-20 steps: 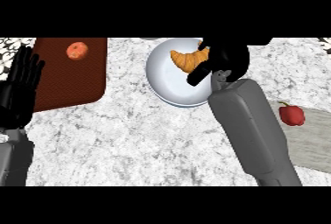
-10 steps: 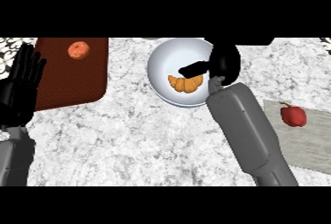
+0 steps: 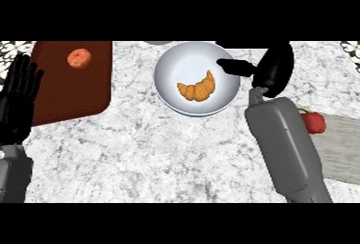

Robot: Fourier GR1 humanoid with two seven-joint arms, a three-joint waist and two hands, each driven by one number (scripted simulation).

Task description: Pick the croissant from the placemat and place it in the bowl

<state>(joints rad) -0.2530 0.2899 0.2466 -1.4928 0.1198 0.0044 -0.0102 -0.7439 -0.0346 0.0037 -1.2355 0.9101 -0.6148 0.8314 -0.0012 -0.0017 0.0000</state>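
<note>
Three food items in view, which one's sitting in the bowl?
The croissant: it lies inside the white bowl. The orange fruit sits on the brown placemat; the red one on the grey mat.

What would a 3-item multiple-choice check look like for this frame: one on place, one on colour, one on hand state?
1. Where is the croissant?
A. on the placemat
B. in the bowl
C. in the right hand

2. What colour is the placemat?
A. reddish brown
B. blue
C. green

3. How is the left hand?
A. curled round the croissant
B. pressing the bowl
C. open, fingers up, at the view's left edge

Key: 1 B, the croissant lies inside the white bowl, apart from the right hand. 2 A, the placemat is reddish brown. 3 C, the left hand rests with straight fingers, holding nothing.
</note>
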